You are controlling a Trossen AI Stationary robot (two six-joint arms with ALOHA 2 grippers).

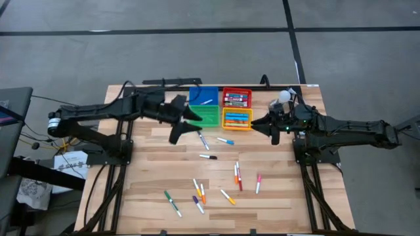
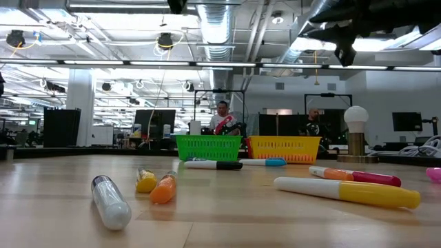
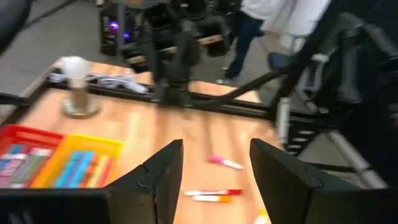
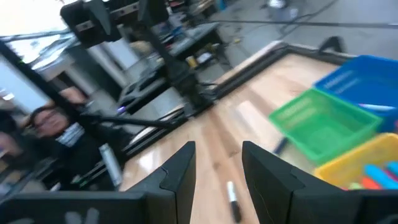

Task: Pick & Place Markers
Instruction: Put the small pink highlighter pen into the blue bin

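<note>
Several markers lie loose on the wooden table: a black-capped one [image 1: 208,157], a blue-capped one [image 1: 225,140], a red and orange pair [image 1: 237,175], a pink one [image 1: 258,183] and a cluster [image 1: 198,193] near the front edge. More markers fill the red bin [image 1: 236,98] and the yellow bin [image 1: 237,118]. My left gripper [image 1: 190,115] hangs in the air at the green bin's [image 1: 209,117] left side, open [image 3: 214,180] with nothing between its fingers. My right gripper [image 1: 262,124] stands to the right of the yellow bin, open [image 4: 217,174] and holding nothing.
A blue bin [image 1: 205,96] stands behind the green one. A white bulb on a small stand [image 1: 283,97] sits at the back right near my right arm. A few loose markers lie between the bins and the front markers. People stand in the room beyond the table.
</note>
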